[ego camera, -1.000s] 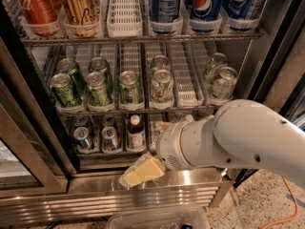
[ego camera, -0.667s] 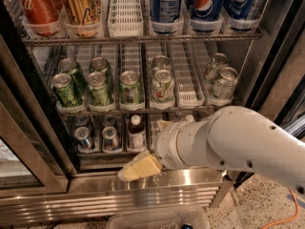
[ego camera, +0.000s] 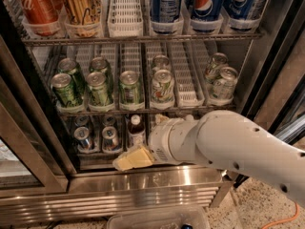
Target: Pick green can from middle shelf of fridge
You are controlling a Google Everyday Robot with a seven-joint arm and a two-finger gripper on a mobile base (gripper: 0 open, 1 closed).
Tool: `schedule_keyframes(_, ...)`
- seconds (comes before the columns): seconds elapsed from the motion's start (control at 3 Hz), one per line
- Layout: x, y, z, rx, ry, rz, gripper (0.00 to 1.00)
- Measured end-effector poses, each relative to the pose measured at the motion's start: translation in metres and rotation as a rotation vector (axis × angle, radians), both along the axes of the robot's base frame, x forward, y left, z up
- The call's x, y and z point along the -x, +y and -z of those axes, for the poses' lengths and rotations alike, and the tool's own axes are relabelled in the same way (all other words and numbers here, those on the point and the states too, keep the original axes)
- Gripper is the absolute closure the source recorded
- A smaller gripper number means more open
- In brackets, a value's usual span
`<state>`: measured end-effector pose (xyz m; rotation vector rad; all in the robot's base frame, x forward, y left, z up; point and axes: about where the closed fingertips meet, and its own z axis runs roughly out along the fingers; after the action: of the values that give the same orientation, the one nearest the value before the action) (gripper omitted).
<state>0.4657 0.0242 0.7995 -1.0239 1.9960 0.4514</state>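
Note:
The green can, dull olive with a silver top, stands upright at the front of the middle shelf, in the third lane from the left. Brighter lime-green cans fill the two lanes to its left. White cans with green and red marks stand to its right. My gripper, pale yellow at the end of the white arm, hangs below the middle shelf's front rail, in front of the bottom rack. It is lower than the green can and holds nothing that I can see.
The top rack holds tall red, gold and blue cans, with an empty white tray. The bottom rack holds small cans and a bottle. Dark door frames flank the opening above the ribbed steel base.
My gripper and arm have shifted slightly to the left. The cans have not moved.

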Motion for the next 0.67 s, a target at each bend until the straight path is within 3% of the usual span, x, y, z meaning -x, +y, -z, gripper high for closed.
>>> schedule_keyframes(0.67,-0.005,0.035,0.004,-0.119,-0.005,0.023,0.0)
